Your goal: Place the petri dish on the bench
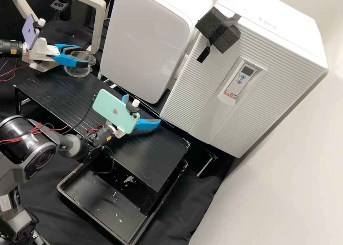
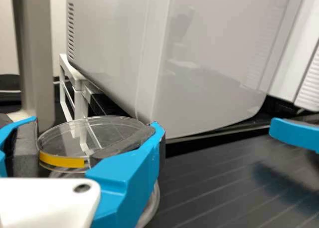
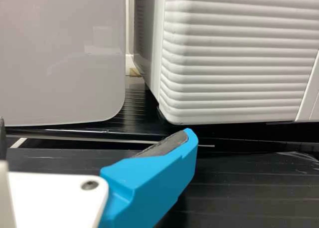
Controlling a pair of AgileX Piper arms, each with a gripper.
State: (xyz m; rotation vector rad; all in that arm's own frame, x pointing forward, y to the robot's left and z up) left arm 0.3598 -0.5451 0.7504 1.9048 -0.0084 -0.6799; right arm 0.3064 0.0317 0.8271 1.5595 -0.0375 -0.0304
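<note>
Slipping seems main risk: clear petri dish (image 2: 65, 138) sits clamped in left gripper (image 2: 95, 124), at bench (image 1: 153, 155) end near microscope stand (image 1: 99, 20); uneven squeeze could tilt smooth rim. Early release could drop it. Right gripper (image 1: 143, 110), fingers apart above bench, could bump dish if arms converge.

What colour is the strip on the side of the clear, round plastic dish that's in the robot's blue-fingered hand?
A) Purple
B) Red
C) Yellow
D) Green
C: a shiny yellow strip curves along the edge of the clear, round plastic dish between the blue fingers of the robot's left hand.
</note>
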